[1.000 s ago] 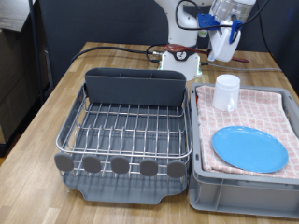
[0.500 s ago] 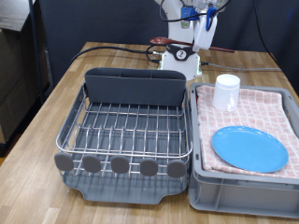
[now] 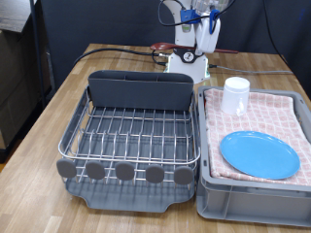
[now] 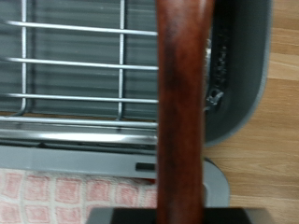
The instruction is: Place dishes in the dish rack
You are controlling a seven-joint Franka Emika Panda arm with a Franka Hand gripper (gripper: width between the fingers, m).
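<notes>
My gripper (image 3: 206,37) is high above the far end of the table, behind the dish rack (image 3: 131,136). It is shut on the reddish-brown wooden spoon (image 3: 161,46), which sticks out toward the exterior view's left. In the wrist view the spoon's handle (image 4: 182,112) fills the middle, over the rack's wires (image 4: 75,93). The light-blue plate (image 3: 259,154) lies flat on the pink checked cloth (image 3: 282,115). The white cup (image 3: 235,96) stands at the cloth's far end. The rack holds no dishes.
The light grey crate (image 3: 248,202) with the cloth sits against the rack's right side in the exterior view. The grey caddy (image 3: 141,92) stands at the rack's far end. The white robot base (image 3: 188,60) and a black cable (image 3: 107,53) lie behind it.
The gripper has moved with the spoon from above the crate's far end toward the exterior view's left, to behind the rack. Plate and cup have not moved.
</notes>
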